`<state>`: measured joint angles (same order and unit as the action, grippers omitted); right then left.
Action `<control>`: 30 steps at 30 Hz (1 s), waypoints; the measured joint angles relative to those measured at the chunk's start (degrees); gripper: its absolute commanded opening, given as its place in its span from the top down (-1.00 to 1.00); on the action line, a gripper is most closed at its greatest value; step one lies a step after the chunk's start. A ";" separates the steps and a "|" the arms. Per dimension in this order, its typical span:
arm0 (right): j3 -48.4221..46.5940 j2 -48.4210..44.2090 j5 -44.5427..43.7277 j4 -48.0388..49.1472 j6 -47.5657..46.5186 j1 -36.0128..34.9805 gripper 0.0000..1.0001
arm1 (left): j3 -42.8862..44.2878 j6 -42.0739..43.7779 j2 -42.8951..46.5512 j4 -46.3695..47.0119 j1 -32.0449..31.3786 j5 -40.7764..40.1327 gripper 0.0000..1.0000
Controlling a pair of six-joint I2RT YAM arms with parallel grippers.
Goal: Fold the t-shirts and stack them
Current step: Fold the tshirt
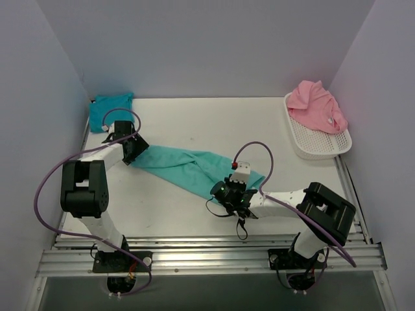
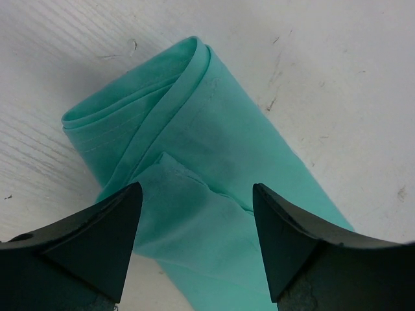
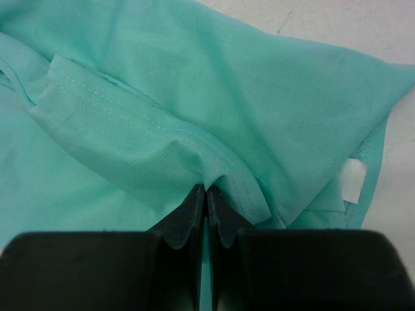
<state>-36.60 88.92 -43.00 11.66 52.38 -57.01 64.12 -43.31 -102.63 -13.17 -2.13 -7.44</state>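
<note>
I am pinching the lower-right hem of the sea-green shirt (image 1: 188, 167) in my right pincer (image 3: 206, 194), closed tight. My left pincer (image 2: 194, 210) is hanging wide open and empty over its upper-left end. The shirt is lying diagonally between them.

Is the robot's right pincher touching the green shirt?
Touching. The right wrist view shows the right gripper closed on a stitched hem fold of the sea-green t-shirt, with the cloth pinched between its fingertips.
</note>
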 measured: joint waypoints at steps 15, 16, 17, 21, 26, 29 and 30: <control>0.98 0.00 0.02 1.03 0.02 0.00 1.00 | -3.34 -1.38 -0.48 3.56 -0.02 -0.22 -0.15; 1.11 0.00 0.02 1.03 0.00 0.00 1.00 | -3.34 -1.42 -0.50 3.56 -0.02 -0.22 -0.04; 1.25 0.00 0.02 1.01 0.02 0.00 1.00 | -3.37 -1.46 -0.52 3.58 -0.04 -0.22 0.05; 1.38 0.00 0.02 1.01 0.00 0.00 1.00 | -3.54 -1.57 -0.79 3.58 -0.20 -0.26 0.14; 1.38 0.00 0.02 1.01 0.02 0.00 1.00 | -3.54 -1.57 -1.09 3.76 -0.20 -0.26 0.21; 1.49 -0.02 0.02 1.01 0.00 0.00 1.00 | -3.52 -1.66 -1.33 4.13 -0.17 -0.24 0.36; 1.51 -0.02 0.02 1.01 0.00 0.00 1.00 | -3.52 -1.68 -1.42 4.22 -0.20 -0.24 0.47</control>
<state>-35.09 88.90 -42.98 12.67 52.38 -57.01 60.60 -44.99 -104.05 -8.95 -2.33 -7.68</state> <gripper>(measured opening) 0.005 0.337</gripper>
